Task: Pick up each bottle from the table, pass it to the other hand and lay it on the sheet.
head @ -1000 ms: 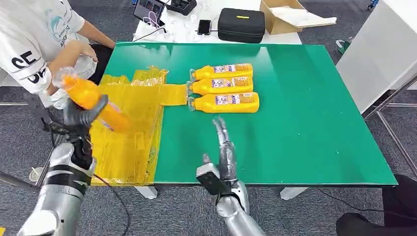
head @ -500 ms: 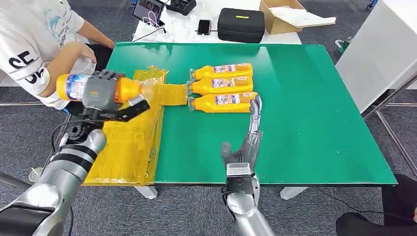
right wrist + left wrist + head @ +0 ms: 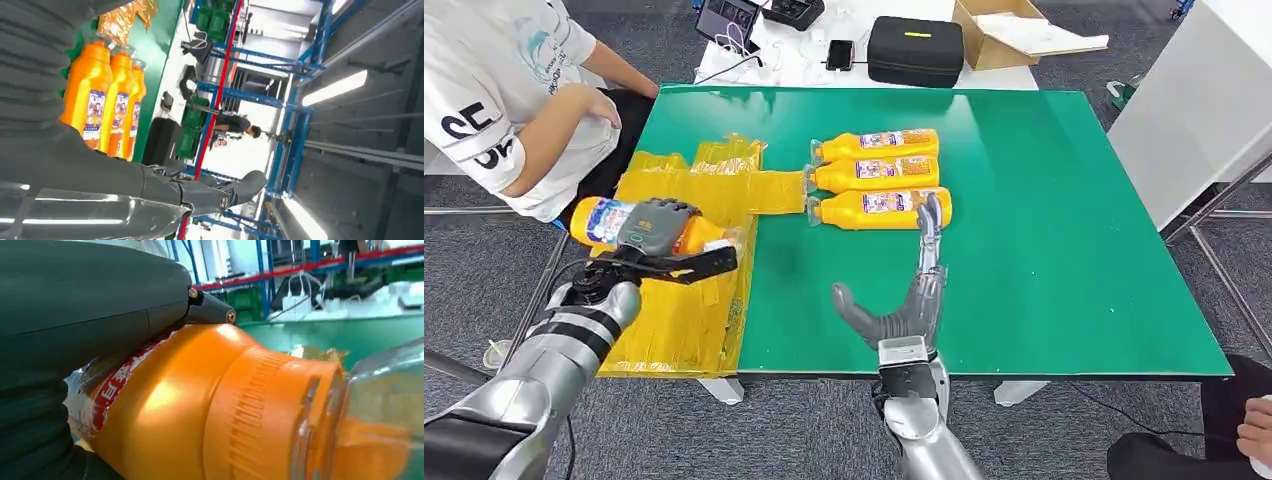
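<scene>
Left hand [image 3: 656, 226] gripping; right hand [image 3: 911, 302] open, fingers extended.

Shiny orange plastic on the held bottle [image 3: 165, 405], with ribs at the neck and a clear cap. Crinkly, glossy yellow plastic for the sheet [image 3: 686, 300]. Smooth, slightly shiny green table [image 3: 1044, 230]. Polished silver metal on both arms.

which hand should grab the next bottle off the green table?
Right. The right hand is open, its fingers reaching up to the nearest of three orange plastic bottles lying on the green table. The left hand grips an orange bottle over the yellow plastic sheet.
</scene>
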Robot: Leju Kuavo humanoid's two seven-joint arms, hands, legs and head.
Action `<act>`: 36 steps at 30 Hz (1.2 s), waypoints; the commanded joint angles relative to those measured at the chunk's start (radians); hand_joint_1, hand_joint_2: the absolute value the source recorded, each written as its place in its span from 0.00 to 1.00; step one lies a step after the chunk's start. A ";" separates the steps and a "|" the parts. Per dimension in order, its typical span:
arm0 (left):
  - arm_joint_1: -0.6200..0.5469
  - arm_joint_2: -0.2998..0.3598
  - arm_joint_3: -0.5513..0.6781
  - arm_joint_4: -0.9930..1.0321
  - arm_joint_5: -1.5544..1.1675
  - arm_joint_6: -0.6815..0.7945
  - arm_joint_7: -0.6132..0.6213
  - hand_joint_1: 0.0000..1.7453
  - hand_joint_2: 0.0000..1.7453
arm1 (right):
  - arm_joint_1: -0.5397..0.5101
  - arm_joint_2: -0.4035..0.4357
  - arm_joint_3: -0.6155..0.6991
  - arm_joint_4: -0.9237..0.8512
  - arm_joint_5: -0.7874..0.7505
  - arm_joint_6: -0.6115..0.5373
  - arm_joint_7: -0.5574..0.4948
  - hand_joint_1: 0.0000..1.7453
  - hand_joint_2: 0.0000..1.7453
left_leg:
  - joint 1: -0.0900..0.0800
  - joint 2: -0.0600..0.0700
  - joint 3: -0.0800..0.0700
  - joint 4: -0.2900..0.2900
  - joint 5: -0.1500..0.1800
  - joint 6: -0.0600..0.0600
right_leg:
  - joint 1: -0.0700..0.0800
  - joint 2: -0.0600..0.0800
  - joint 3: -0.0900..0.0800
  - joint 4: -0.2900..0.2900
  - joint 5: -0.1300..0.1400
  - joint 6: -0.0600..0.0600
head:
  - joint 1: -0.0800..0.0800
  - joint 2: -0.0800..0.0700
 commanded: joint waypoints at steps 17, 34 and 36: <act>0.031 0.014 0.033 0.112 0.096 -0.157 -0.060 1.00 1.00 | -0.064 0.006 0.020 0.179 -0.007 0.066 0.003 0.00 1.00 | 0.000 0.002 0.005 -0.001 -0.002 0.001 | 0.001 0.001 0.005 -0.001 -0.001 -0.001 | 0.000 0.000; 0.062 0.018 0.087 0.116 0.172 -0.261 -0.082 0.00 0.00 | -0.076 0.020 0.002 0.223 -0.017 0.109 0.003 0.00 1.00 | 0.000 0.003 0.006 -0.001 -0.002 0.001 | 0.001 0.001 0.005 -0.001 -0.001 -0.002 | 0.000 0.000; 0.060 0.025 0.110 0.109 0.208 -0.317 -0.104 0.00 0.00 | -0.079 0.022 0.001 0.231 -0.020 0.111 0.003 0.00 1.00 | 0.000 0.002 0.003 -0.001 -0.001 0.001 | 0.000 0.001 0.003 -0.001 0.000 -0.001 | 0.000 0.000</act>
